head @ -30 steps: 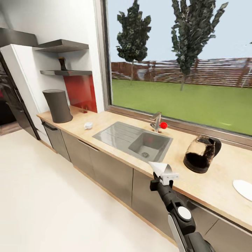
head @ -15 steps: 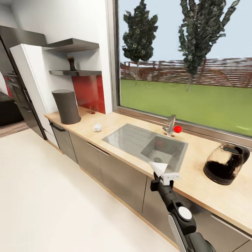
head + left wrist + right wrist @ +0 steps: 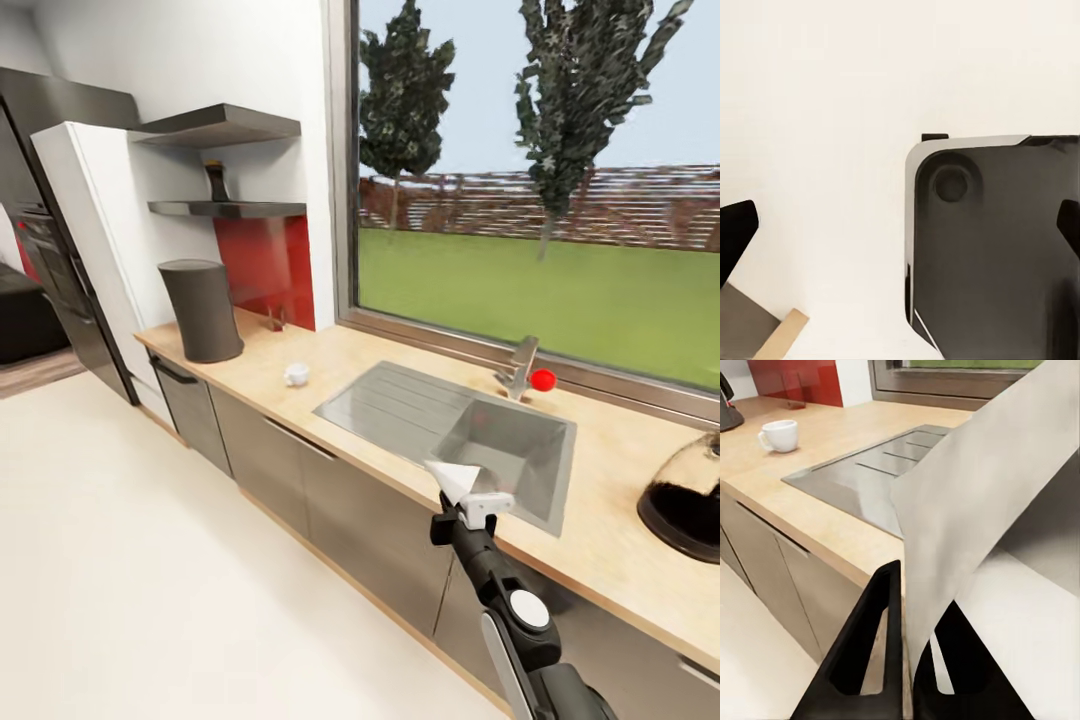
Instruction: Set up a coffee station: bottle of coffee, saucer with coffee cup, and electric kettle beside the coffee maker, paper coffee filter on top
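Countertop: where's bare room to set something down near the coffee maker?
Bare wood on the kitchen countertop lies between the coffee maker and the coffee cup, and along the front edge before the sink. Behind the sink, the tap narrows the strip. The electric kettle occupies the far right. The right end effector holds the paper coffee filter.
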